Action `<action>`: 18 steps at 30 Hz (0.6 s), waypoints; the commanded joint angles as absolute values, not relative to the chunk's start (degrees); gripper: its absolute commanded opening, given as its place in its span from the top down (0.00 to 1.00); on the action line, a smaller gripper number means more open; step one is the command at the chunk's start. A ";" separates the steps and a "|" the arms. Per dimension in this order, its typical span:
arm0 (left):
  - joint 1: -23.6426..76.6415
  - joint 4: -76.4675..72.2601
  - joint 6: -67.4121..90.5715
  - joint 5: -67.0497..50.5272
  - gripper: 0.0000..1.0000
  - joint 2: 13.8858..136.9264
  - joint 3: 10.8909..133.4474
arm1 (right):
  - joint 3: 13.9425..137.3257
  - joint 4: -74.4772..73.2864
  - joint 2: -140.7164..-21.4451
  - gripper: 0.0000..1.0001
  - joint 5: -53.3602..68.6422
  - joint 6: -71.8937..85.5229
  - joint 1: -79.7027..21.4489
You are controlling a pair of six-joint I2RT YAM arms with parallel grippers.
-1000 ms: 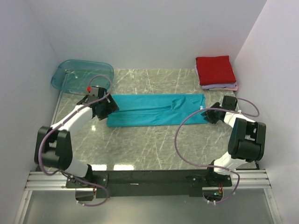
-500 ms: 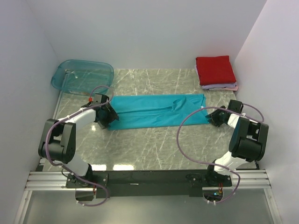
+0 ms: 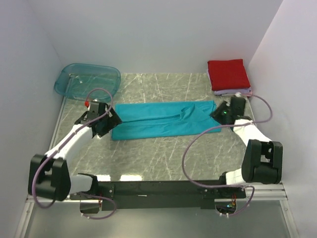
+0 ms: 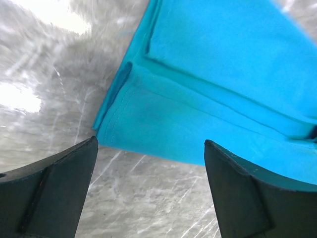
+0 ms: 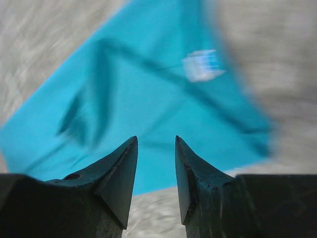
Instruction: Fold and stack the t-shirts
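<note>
The teal t-shirt (image 3: pixel 158 120) lies folded into a long strip across the middle of the table. My left gripper (image 3: pixel 108 124) is at its left end, open wide. In the left wrist view the shirt's hemmed corner (image 4: pixel 106 130) lies just beyond the left gripper (image 4: pixel 151 148), with bare table between its fingers (image 4: pixel 59 183). My right gripper (image 3: pixel 216 115) hovers over the shirt's right end. In the blurred right wrist view the right gripper (image 5: pixel 156 141) is open by a narrow gap with nothing in it, teal cloth and a white label (image 5: pixel 203 64) ahead. A folded red t-shirt (image 3: pixel 228 73) lies on a lilac one (image 3: pixel 235 91) at the back right.
A see-through teal tub (image 3: pixel 86 79) stands at the back left corner. White walls close in the table on the left, the back and the right. The marble table (image 3: pixel 158 158) runs from the shirt to the arm bases at the near edge.
My left gripper has opened wider and drawn slightly back off the shirt's left end. My right gripper has swung from beside the shirt's right edge to over its right end.
</note>
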State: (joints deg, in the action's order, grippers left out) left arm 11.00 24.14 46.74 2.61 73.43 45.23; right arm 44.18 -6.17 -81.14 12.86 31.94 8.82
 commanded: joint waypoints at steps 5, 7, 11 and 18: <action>10.81 22.68 37.28 9.39 0.07 64.60 45.27 | 51.06 -3.08 -82.78 0.56 11.24 30.23 -6.67; 10.81 22.67 36.30 9.84 0.06 65.12 45.87 | 53.17 -2.55 -86.03 0.56 11.78 31.46 -9.40; 10.81 22.50 36.12 9.32 0.06 66.71 46.40 | 57.03 -2.20 -91.13 0.56 11.86 32.08 -13.18; 10.72 21.45 36.56 7.30 0.06 65.92 45.88 | 62.92 -2.37 -98.69 0.56 11.34 32.87 -15.82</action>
State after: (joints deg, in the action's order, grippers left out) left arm 10.94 23.53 37.89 7.84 66.96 45.23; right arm 59.09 -3.86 -97.12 12.08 32.25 -15.18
